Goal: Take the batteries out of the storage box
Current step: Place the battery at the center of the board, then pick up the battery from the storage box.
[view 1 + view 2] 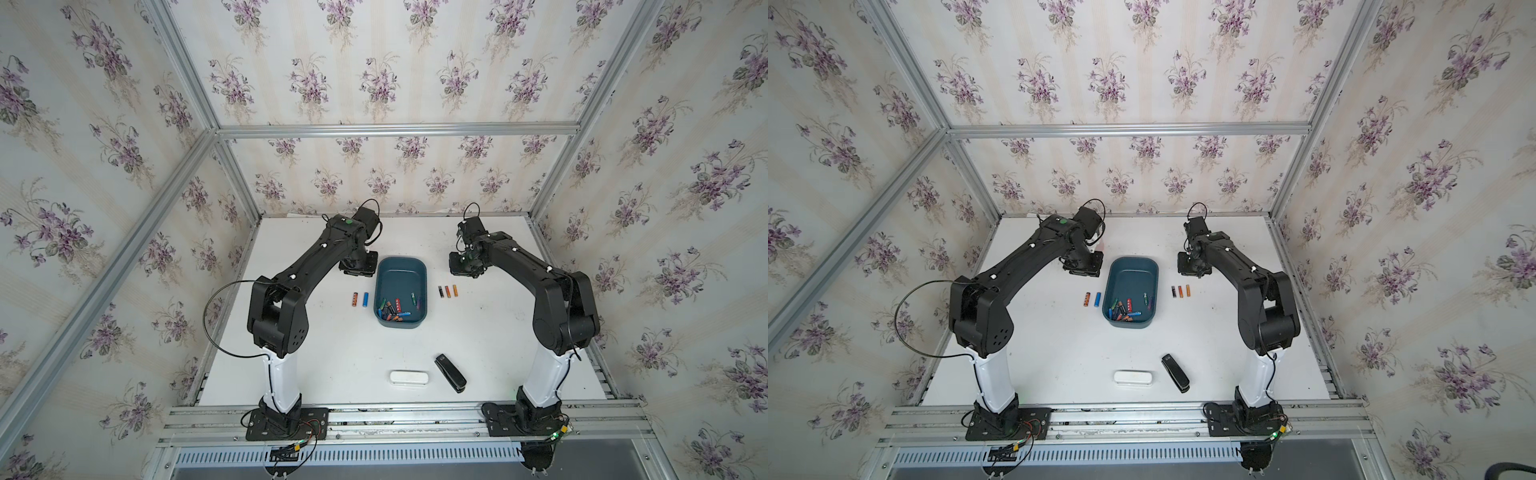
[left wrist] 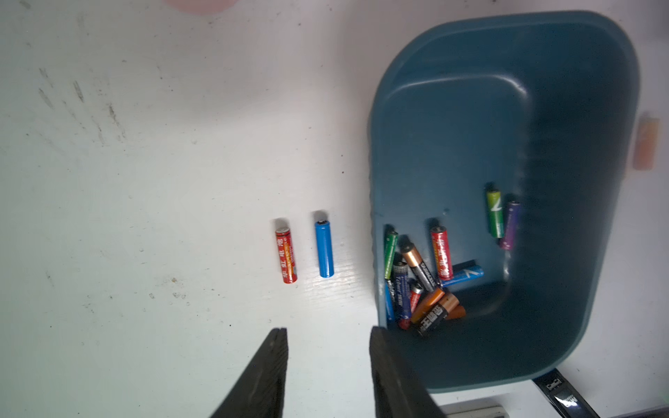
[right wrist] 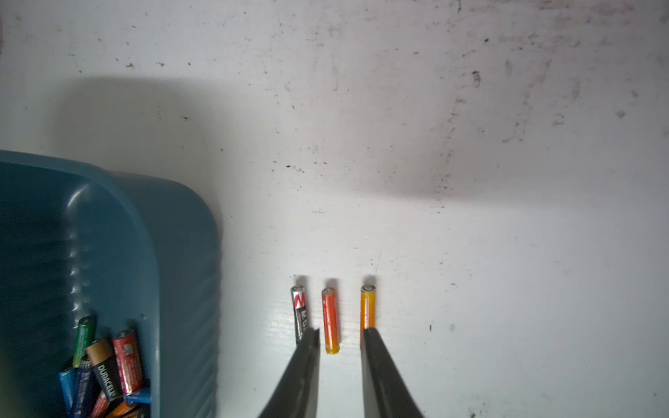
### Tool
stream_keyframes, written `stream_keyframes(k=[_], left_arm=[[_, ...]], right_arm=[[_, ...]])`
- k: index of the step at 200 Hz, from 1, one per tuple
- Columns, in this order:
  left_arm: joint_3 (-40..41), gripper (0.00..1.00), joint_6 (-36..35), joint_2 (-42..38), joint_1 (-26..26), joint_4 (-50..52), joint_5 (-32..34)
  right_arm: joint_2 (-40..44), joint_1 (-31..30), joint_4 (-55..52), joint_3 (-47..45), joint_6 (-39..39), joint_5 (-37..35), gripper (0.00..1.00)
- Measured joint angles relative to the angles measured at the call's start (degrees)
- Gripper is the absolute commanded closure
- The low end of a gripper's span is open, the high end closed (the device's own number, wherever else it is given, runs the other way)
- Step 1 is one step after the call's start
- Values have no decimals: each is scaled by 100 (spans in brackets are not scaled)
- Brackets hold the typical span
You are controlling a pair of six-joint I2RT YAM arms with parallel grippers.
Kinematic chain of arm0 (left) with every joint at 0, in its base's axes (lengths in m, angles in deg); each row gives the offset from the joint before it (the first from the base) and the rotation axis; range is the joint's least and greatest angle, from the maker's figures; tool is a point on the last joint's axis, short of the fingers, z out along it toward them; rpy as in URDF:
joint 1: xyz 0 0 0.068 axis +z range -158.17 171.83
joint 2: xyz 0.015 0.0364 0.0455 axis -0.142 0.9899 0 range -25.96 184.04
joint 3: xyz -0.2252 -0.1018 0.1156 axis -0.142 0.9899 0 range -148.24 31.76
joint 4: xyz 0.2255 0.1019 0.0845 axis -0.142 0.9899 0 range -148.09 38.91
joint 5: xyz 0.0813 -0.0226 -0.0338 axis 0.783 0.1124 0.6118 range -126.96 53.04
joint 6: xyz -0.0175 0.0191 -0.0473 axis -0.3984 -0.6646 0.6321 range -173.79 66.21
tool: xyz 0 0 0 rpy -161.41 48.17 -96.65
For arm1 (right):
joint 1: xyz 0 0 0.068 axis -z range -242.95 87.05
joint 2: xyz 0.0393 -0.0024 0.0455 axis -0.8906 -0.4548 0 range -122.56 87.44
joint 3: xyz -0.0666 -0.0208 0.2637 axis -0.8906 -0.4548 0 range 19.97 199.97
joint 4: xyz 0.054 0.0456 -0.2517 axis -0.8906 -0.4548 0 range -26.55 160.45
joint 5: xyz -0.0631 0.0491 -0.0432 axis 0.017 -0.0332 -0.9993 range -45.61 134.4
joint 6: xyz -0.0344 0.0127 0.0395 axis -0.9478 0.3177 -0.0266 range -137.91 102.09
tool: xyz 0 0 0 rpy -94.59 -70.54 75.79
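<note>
In both top views the dark teal, shallow plastic storage box with rounded corners sits mid-way across the white table top. The small cylindrical batteries of mixed colours left inside crowd its 6 to 7 o'clock end. At the box's 9 o'clock 2 lie side by side on the table, a red battery and a blue battery; at its 3 o'clock 3 more lie in a row. A white oblong plastic case lies at the box's 6 o'clock and a black stapler at 5 o'clock, both well apart from it. In the left wrist view the left gripper has its jaws parted with only bare table between them, holding nothing, 1 jaw just beside the box wall. Inside the box a green battery and a purple battery lie side by side, apart from the heap. In the right wrist view the right gripper has its jaws a little apart, gripping nothing. The orange battery shows in the gap, clear of both fingertips, which cover the near ends of the black battery and the yellow battery.
</note>
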Motion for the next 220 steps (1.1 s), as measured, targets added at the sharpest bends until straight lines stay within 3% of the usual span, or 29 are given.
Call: stream_keyframes(k=[38,89,220], left_arm=[[-330,56,170,358,-645,68,131],[-286,56,420,914,-1021,-98,87],[-323,59,588,1727,-1246,-468,-188]], right_arm=[[72,0,-101,28,39,0,73],[144,0,-186,31,42,2,73],[144,-4,-199,-31,39,2,73]])
